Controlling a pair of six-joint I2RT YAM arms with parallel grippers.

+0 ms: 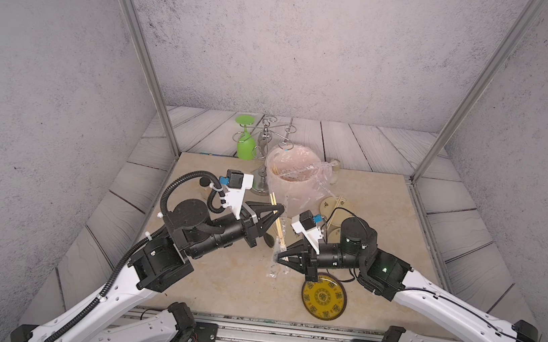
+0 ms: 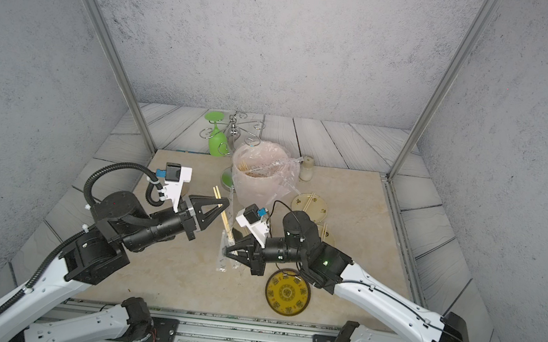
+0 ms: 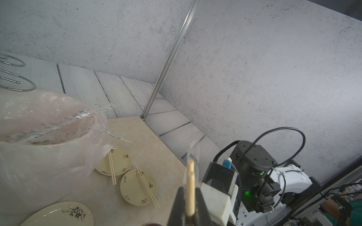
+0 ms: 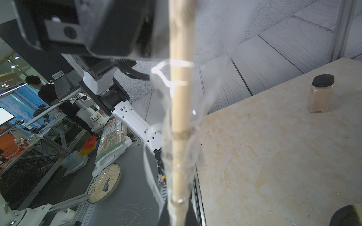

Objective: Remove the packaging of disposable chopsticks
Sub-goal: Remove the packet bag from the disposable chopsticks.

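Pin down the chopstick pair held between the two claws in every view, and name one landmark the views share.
Top view: chopsticks slant at centre, between left claw and right claw.
Top view: same slant, slightly left of centre.
Left wrist: upright stick, low centre of the picture, pinched by the claw.
Right wrist: thick blurred stick spanning the picture's height, packaging bunched around it.
Shared landmark: beige tabletop.

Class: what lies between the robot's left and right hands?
A pair of disposable chopsticks bridges the gap, gripped by the left hand and running to the right hand, which pinches the packaging around its near end. Both top views show it.
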